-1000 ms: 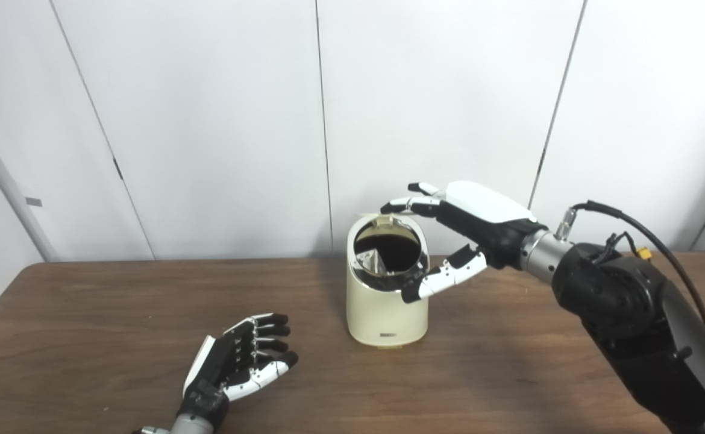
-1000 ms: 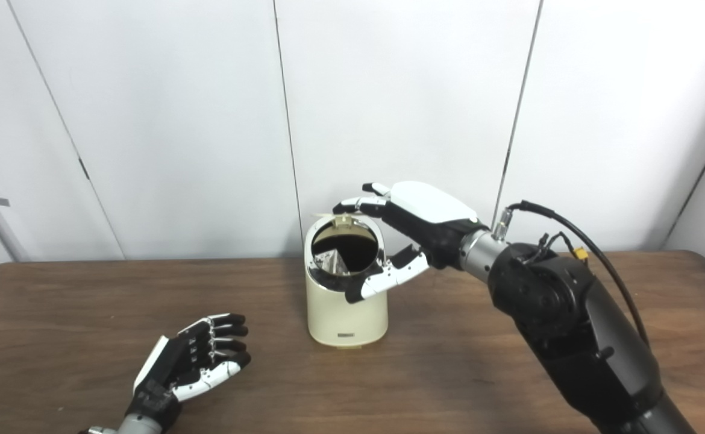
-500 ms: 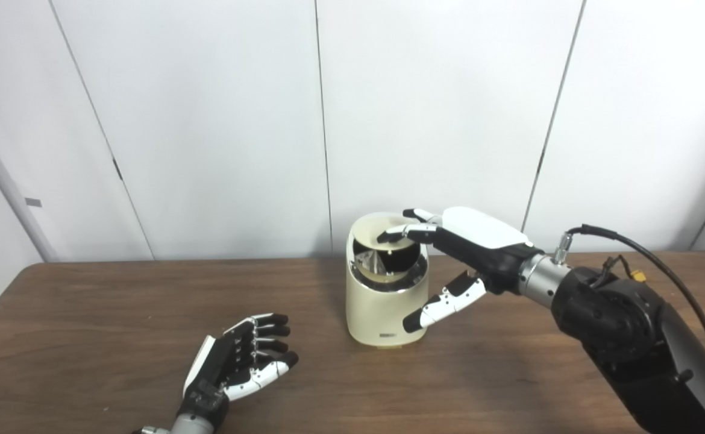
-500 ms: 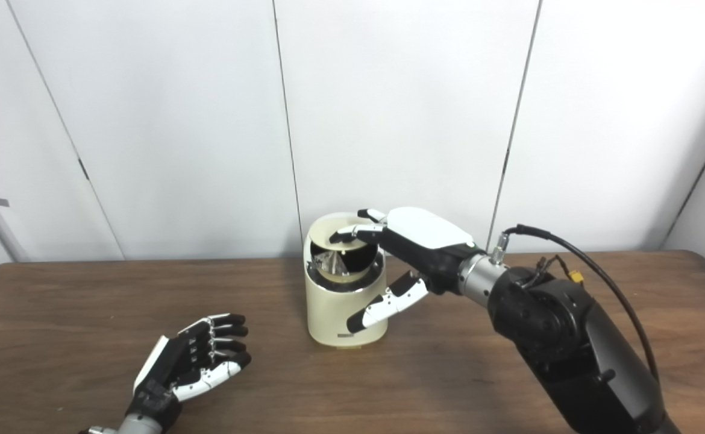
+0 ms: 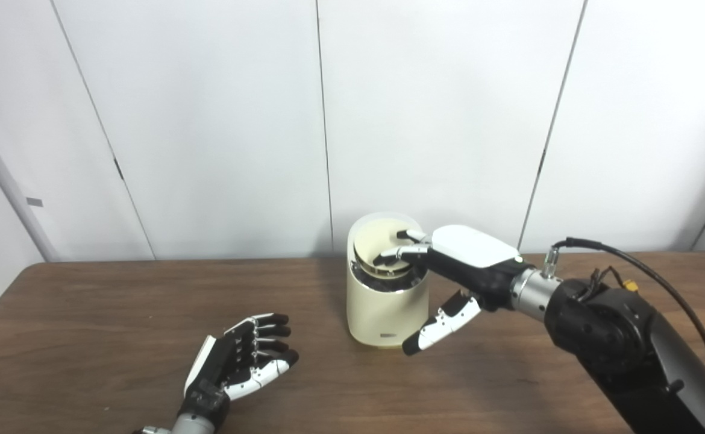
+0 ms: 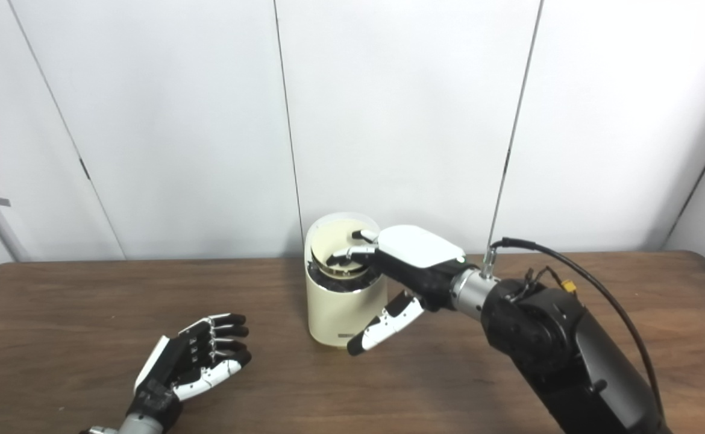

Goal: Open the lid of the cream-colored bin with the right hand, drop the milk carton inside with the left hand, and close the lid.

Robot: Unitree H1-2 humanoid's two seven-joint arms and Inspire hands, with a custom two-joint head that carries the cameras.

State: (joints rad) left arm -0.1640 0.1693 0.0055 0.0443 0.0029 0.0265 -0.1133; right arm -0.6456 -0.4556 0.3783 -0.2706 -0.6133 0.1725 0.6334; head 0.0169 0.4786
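cream-colored bin [image 5: 387, 301]: upright near the far edge of the surface [image 5: 87, 313], mid-width | lid [image 5: 382, 244]: nearly down on the rim, narrow dark gap visible | right robot hand [image 5: 449, 271]: spread, holding nothing, fingertips pressing on lid, thumb beside bin wall | left robot hand [image 5: 238, 364]: part open, palm facing inward, empty, near front edge | milk carton: not visible

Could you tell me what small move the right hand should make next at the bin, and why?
Probably press the lid down a little further until it seats. The right hand has its fingers on the lid, which sits tilted inside the rim of the cream-colored bin, with a dark gap showing at the front. The left hand is held part open and empty above the table.
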